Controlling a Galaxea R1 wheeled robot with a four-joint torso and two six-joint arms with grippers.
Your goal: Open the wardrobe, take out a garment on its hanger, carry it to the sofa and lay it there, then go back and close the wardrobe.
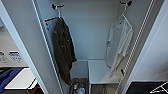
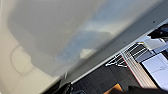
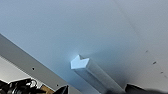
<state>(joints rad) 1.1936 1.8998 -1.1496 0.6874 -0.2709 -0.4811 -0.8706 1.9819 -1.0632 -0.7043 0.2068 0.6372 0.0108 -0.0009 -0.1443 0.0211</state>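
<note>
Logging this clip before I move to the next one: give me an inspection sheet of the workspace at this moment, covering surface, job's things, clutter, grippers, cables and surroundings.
Surface: white shelf low inside the wardrobe, bare where visible.
Job's things: wardrobe stands open. White shirt hangs on its hanger from a black hook at the interior's right. The wardrobe handle shows close up in the right wrist view.
Clutter: dark olive jacket hangs at the interior's left; mixed items in a box on the wardrobe floor.
Grippers: both open.
Cables: nothing seen.
Surroundings: a white-barred rack stands on dark floor at the right; a blue object at the left edge.
</note>
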